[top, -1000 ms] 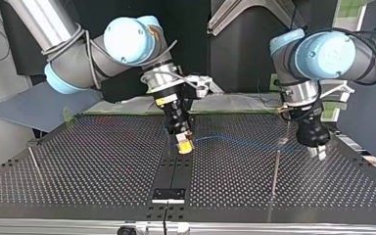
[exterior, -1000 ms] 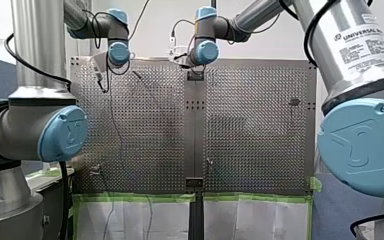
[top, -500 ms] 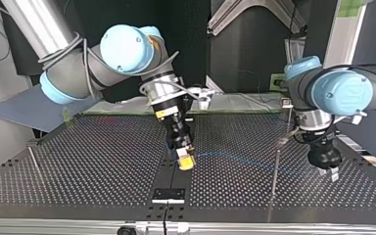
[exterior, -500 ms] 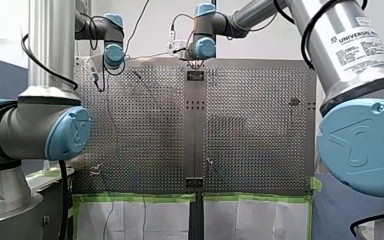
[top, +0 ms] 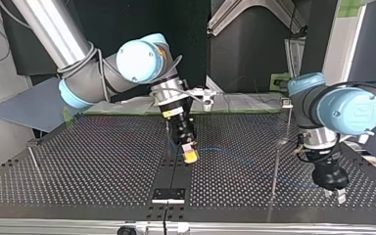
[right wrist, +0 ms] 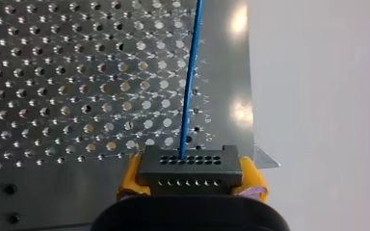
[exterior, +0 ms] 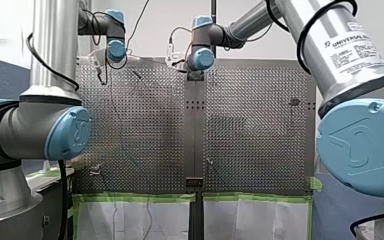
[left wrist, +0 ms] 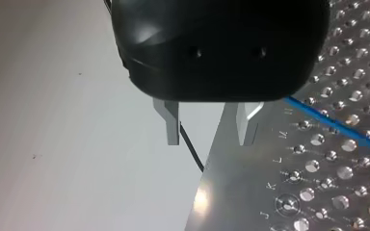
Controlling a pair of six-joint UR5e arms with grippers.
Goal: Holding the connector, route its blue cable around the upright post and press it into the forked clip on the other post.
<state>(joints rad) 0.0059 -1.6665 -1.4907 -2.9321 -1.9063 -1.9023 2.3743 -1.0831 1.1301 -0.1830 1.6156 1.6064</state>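
Top view shows the biggest change on my left arm. Over the last second my left gripper (top: 336,195) has travelled toward six o'clock, from near the head of the thin post (top: 275,169) to a spot beyond it. It is now low at four o'clock, close to the table (top: 103,161) edge nearest that camera. Its metal fingers stand apart with nothing between them. In its own wrist view only a thin black wire (left wrist: 192,151) shows in the gap, hanging beyond the table's rim. The blue cable (left wrist: 337,130) lies off to one side on the perforated plate, untouched.

My right gripper (top: 190,155), near the middle of the table, has only eased a little toward six o'clock. Its yellow pads are clamped on the connector (right wrist: 189,169), a dark block with two rows of holes. The cable leaves the block and runs straight ahead of the gripper. In the top view it heads off toward three o'clock, in the direction of the post.

To my eye the left arm has backed clear and left the routing to the right arm. I cannot tell which side of the post the cable passes, and no wrap around it shows. The task looks to be at an early stage, with the routing round the post and the pressing-in both not yet done.
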